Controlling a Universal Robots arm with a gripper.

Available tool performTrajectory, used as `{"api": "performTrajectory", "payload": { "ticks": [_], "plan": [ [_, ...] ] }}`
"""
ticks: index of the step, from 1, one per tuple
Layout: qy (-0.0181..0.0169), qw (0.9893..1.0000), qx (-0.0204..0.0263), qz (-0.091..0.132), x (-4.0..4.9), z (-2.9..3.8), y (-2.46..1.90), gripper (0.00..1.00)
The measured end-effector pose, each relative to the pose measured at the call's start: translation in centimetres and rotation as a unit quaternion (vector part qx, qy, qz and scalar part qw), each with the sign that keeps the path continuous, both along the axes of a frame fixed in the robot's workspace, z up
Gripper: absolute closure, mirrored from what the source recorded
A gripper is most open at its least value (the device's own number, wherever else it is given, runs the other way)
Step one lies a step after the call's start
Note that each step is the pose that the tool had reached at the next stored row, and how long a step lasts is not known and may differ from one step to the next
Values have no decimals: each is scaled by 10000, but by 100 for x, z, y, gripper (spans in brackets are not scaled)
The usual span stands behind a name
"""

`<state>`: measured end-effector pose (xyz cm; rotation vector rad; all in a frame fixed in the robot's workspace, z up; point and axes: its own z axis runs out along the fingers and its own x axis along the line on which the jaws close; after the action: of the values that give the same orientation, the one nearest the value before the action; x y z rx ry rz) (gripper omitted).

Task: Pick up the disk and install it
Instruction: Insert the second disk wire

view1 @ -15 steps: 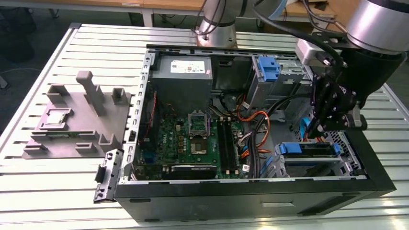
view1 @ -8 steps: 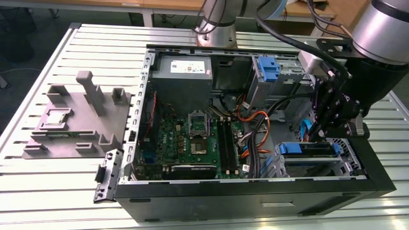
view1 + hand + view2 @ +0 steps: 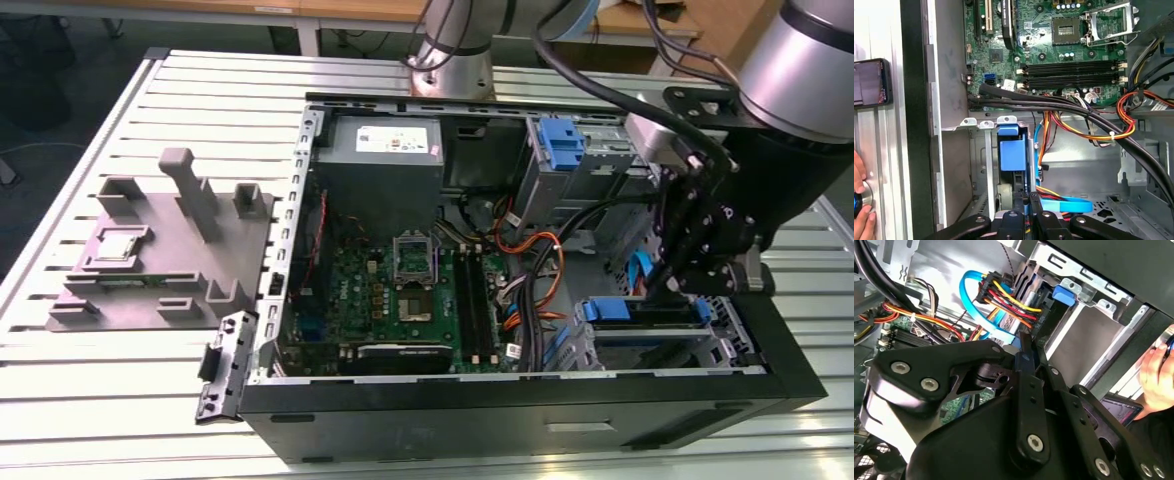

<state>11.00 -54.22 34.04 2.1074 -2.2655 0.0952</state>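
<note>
The flat silver-grey disk with blue plastic side rails [image 3: 1013,155] is being seated in the grey metal drive bay [image 3: 667,345] of the open computer case, the black gripper [image 3: 1027,200] having its jaws closed on its edge, so installation is judged nearly done.

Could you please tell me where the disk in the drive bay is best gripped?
Probably grip the disk by its exposed blue-railed edge, with the claw coming straight in through the case's open side. The disk sits edge-on in the bay, whose metal walls cover its broad faces.

Slatted metal table [image 3: 160,400], carrying an open computer case [image 3: 534,405] beside a grey fixture block [image 3: 154,255].
</note>
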Motion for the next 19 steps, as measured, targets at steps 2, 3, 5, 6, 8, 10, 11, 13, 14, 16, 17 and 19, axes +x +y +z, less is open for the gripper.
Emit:
{"api": "performTrajectory", "payload": {
  "ticks": [2,3,5,6,8,10,11,13,14,16,17,19],
  "plan": [
    [0,10000,0,0,4,-4,-7,84],
    [0,10000,1,0,5,-7,-9,84],
    [0,10000,0,0,7,-12,-13,84],
    [0,10000,-1,0,7,-16,-15,84],
    [0,10000,-1,0,8,-27,-17,84],
    [0,10000,-1,3,8,-39,-17,84],
    [0,10000,0,8,8,-45,-17,84],
    [0,10000,-2,15,9,-54,-17,84],
    [0,10000,-2,17,9,-58,-17,84],
    [0,10000,-3,19,11,-65,-17,84],
    [0,10000,-3,19,13,-68,-17,84],
    [0,10000,-2,19,14,-69,-17,84]
  ]
}}
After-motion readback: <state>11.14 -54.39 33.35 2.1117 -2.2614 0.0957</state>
